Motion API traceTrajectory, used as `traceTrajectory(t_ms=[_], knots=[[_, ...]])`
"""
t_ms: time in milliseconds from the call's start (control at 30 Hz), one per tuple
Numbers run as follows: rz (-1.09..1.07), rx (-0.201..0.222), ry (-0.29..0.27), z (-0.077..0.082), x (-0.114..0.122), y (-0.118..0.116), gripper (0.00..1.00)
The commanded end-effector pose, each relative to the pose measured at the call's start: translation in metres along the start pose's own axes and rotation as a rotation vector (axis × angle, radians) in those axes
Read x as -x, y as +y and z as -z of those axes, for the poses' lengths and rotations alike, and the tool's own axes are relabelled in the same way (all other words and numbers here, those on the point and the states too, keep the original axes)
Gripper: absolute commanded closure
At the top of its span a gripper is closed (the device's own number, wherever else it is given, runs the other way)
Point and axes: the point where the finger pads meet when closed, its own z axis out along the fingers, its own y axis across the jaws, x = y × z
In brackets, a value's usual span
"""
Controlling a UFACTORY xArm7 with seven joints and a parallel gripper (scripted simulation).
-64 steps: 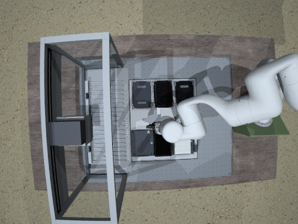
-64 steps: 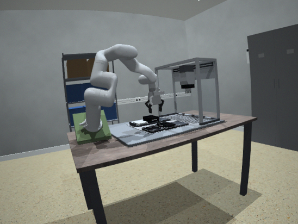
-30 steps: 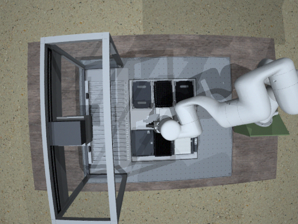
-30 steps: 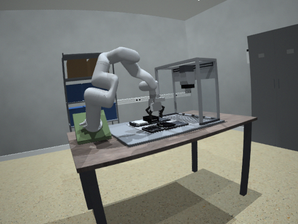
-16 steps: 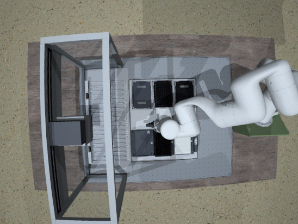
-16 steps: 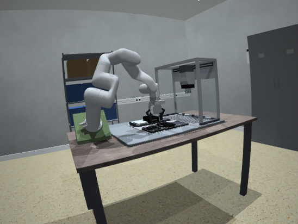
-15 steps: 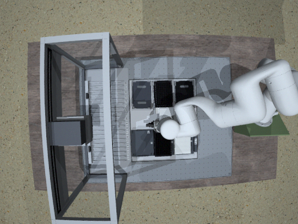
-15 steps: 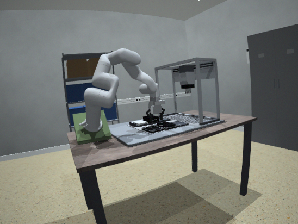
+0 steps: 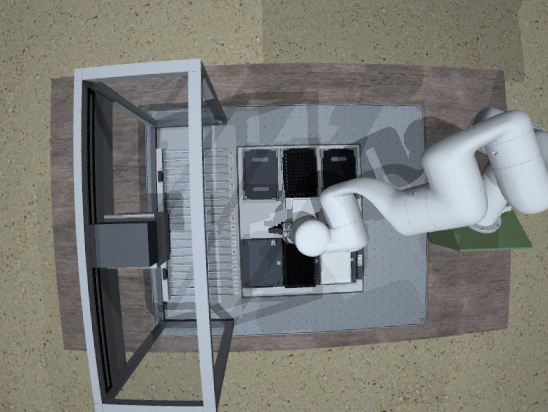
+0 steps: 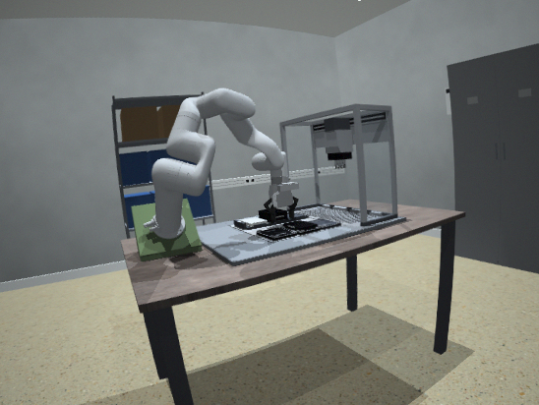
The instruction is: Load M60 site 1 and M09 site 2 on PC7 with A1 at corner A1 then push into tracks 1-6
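The claw (image 10: 280, 205) hangs fully open and holds nothing, its black fingers (image 10: 294, 204) straddling a dark block (image 10: 271, 214) directly beneath it.

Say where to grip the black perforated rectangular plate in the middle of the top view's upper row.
The black perforated plate lies flat with close neighbours on both long sides, so a sideways approach looks blocked. Probably come straight down and pinch its two long side walls across the short width.

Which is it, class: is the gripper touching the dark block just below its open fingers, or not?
Cannot tell. In the exterior view the open gripper straddles the dark block, with no plain gap or contact visible. In the top view the arm's wrist hides the fingers.
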Motion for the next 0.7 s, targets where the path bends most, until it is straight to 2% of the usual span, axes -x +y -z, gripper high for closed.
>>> traceTrajectory(t_ms=[0,667], knots=[[0.0,-0.005,-0.002,0.001,0.001,-0.002,0.0],[0.0,-0.005,-0.002,-0.011,0.001,-0.002,0.0]])
